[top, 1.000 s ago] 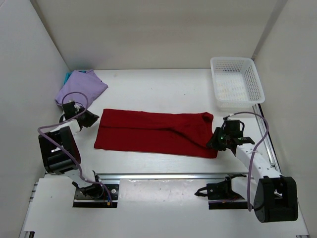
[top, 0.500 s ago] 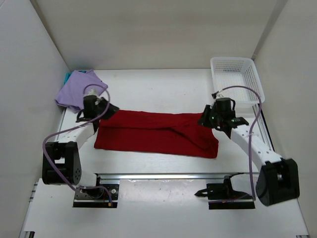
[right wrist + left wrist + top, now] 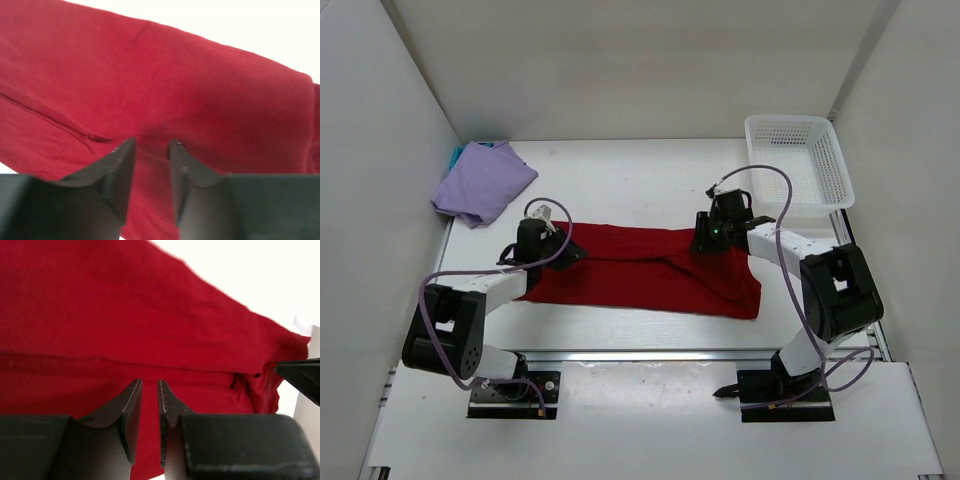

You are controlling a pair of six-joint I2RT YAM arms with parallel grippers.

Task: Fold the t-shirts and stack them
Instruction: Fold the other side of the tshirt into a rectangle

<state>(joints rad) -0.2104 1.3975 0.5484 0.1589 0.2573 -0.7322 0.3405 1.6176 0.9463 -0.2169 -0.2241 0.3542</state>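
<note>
The red t-shirt (image 3: pixel 640 270) lies folded into a long flat band across the middle of the table. My left gripper (image 3: pixel 565 250) hovers low over its far left part, jaws a narrow gap apart (image 3: pixel 150 382), with only the red cloth (image 3: pixel 125 305) showing beneath them. My right gripper (image 3: pixel 703 245) is over the far right part, open (image 3: pixel 152 142), its fingertips close above the red cloth (image 3: pixel 200 85) beside a seam. The lavender t-shirt (image 3: pixel 485 180) lies folded in the far left corner. A sliver of the teal t-shirt (image 3: pixel 455 155) peeks out from under it.
A white mesh basket (image 3: pixel 790 120) stands at the far right corner. White walls close in the table on the left, right and back. A metal rail (image 3: pixel 650 355) runs along the near edge in front of the arm bases.
Both arms have swung in from the shirt's two ends to its far edge. The right gripper's jaws have parted. The red shirt's right end now lies flatter.
</note>
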